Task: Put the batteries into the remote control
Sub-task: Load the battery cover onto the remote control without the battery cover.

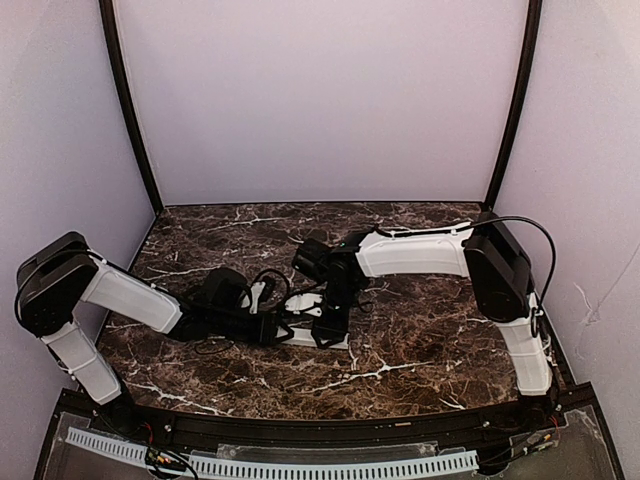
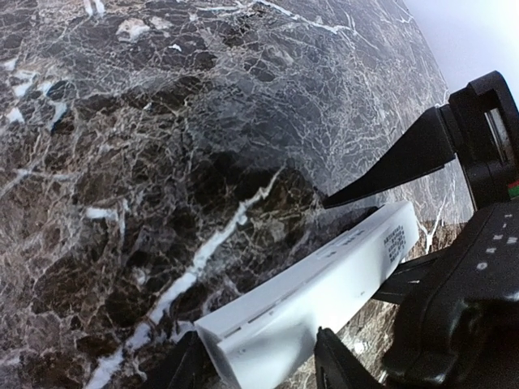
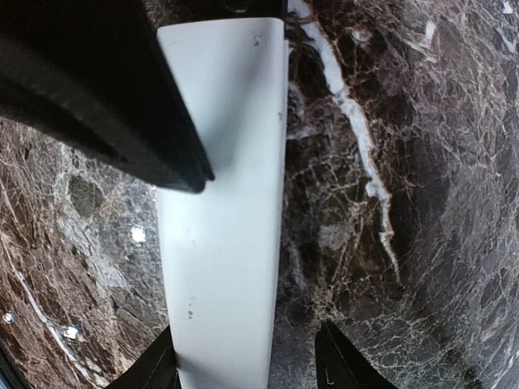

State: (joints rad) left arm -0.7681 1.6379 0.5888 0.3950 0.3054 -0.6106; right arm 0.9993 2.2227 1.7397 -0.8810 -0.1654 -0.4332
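The remote control (image 1: 322, 338) is a slim white bar lying on the dark marble table (image 1: 420, 350), where the two arms meet. My left gripper (image 1: 288, 332) holds one end of it. In the left wrist view both fingers press against the sides of the remote control (image 2: 324, 296), so the left gripper (image 2: 255, 363) is shut on it. My right gripper (image 1: 334, 322) straddles the bar from above. In the right wrist view the remote control (image 3: 223, 243) sits against the left finger, with a gap to the right finger (image 3: 340, 369), so the right gripper (image 3: 247, 366) is open. No batteries are in view.
A small white piece (image 1: 258, 294) lies beside the left arm's cables. The right arm's black gripper body (image 2: 478, 284) crowds the right of the left wrist view. A black part of the left gripper (image 3: 105, 97) overhangs the bar in the right wrist view. Enclosure walls ring the table.
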